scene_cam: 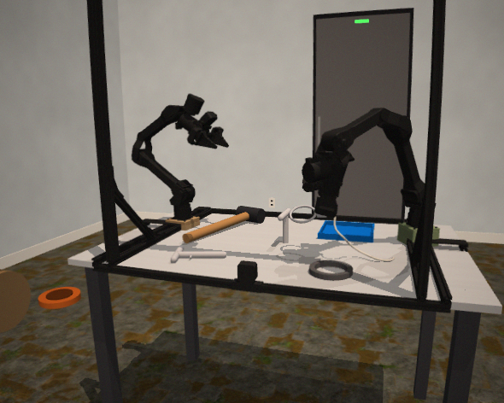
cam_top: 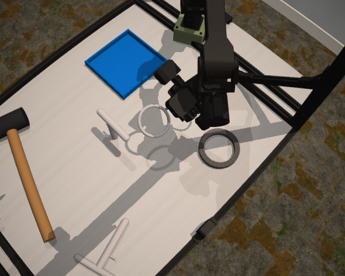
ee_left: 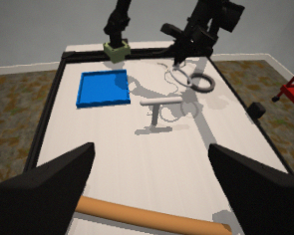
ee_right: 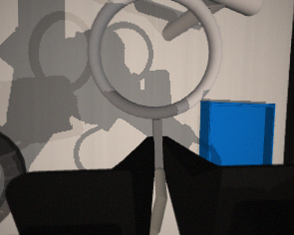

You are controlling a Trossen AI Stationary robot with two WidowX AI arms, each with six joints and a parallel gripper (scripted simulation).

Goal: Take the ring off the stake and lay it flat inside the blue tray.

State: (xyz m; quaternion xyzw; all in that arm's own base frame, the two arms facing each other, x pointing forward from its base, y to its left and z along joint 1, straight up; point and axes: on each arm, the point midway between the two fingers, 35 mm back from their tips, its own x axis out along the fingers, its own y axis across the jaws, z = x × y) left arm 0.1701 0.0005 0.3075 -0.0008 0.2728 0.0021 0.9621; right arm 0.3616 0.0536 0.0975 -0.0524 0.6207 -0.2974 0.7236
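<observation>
Carrying the pale ring (cam_top: 138,121) (scene_cam: 302,222) (ee_left: 171,76) (ee_right: 95,52) across to the blue tray (cam_top: 122,62) (scene_cam: 359,231) (ee_left: 104,90) (ee_right: 239,134) looks like the step in hand. The ring is off the stake (cam_top: 111,124) (scene_cam: 285,229) (ee_left: 160,102) (ee_right: 189,22), up above the bench (cam_top: 78,133) (scene_cam: 243,247) (ee_left: 115,159) (ee_right: 269,50) and out in front of the right gripper (cam_top: 168,108) (scene_cam: 326,212) (ee_left: 175,65) (ee_right: 156,142). Its fingers are nearly closed, pinching the ring's slim stem; a pale cord (scene_cam: 352,246) (ee_right: 159,186) trails behind them.

To do it well, I'd keep the loop high, swing away from the stake's crossbar, and centre the whole ring over the tray, not just the fingertips. Then I'd lower it level, let the loop settle inside all four walls, and release gently; a dragging cord or a low loop could catch a wall and shift the loose tray.

The right arm arches over, with its fingers low and the tray to their right in the wrist view. The left gripper (scene_cam: 221,146) (ee_left: 152,148) hangs high with its fingers wide apart and nothing between them, well apart from the ring. The dark ring (cam_top: 202,148) (scene_cam: 331,276) (ee_left: 207,90) (ee_right: 12,149) lies to the right fingers' left, in that wrist view.
</observation>
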